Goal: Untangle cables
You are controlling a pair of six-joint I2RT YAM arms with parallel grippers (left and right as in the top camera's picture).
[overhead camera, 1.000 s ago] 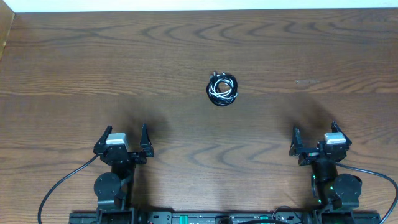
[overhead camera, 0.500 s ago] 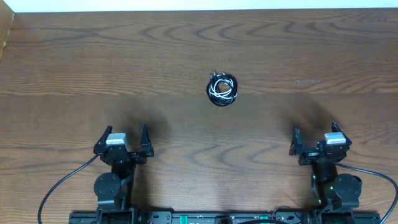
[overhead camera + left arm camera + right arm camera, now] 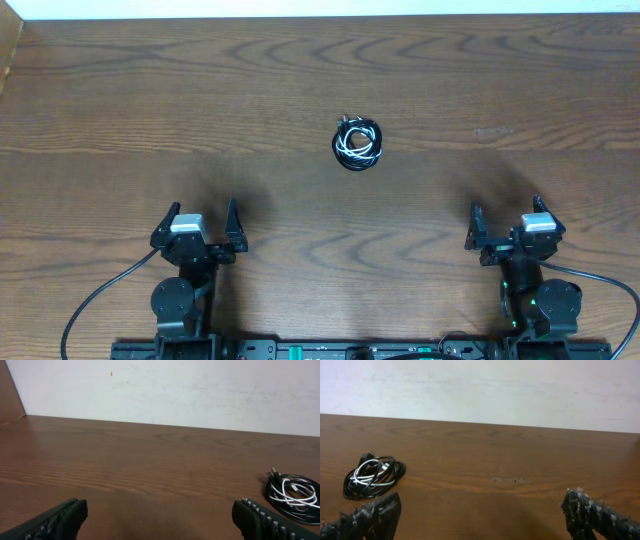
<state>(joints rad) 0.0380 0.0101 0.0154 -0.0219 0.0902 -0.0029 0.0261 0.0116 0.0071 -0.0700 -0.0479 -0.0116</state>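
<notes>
The cables (image 3: 358, 143) lie as one small coiled bundle of black and white cords on the wooden table (image 3: 320, 90), past the middle. The bundle also shows at the right edge of the left wrist view (image 3: 294, 496) and at the left of the right wrist view (image 3: 373, 476). My left gripper (image 3: 197, 228) is open and empty near the front left, well short of the bundle. My right gripper (image 3: 508, 226) is open and empty near the front right, also far from it.
A white wall (image 3: 165, 390) runs along the table's far edge. A small scuff mark (image 3: 509, 480) sits on the wood right of the bundle. The arms' thick black cables (image 3: 95, 300) trail off at the front edge.
</notes>
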